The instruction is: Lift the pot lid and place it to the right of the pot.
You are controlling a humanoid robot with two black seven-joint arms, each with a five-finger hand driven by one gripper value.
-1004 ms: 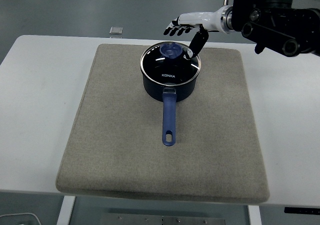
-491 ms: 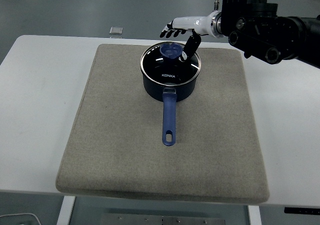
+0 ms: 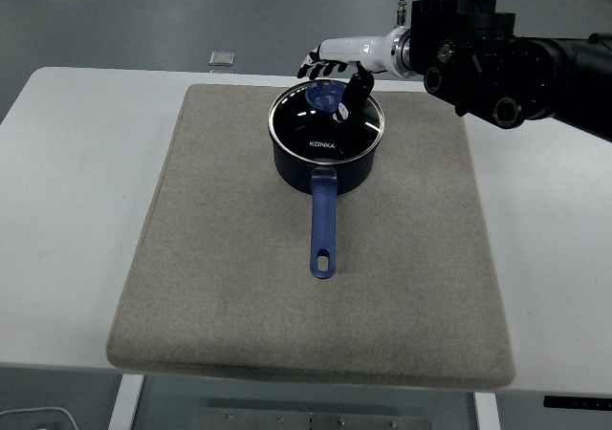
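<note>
A dark blue saucepan [image 3: 325, 162] with a long blue handle [image 3: 323, 225] pointing toward me stands on the grey mat [image 3: 229, 277], near its far edge. A glass lid [image 3: 304, 124] with a blue knob [image 3: 323, 95] sits on the pot. My right hand [image 3: 335, 72] comes in from the upper right and hovers over the far side of the lid. Its fingers [image 3: 314, 65] are spread behind the knob and its thumb points down just right of the knob. It holds nothing. The left arm is out of view.
The mat lies on a white table [image 3: 76, 182]. A small grey square object [image 3: 222, 58] is past the table's far edge, beyond the mat's far left corner. My right forearm [image 3: 497, 53] spans the upper right of the view.
My right hand has moved left and slightly down, bringing its thumb closer to the lid's knob. The pot and lid have not moved.
</note>
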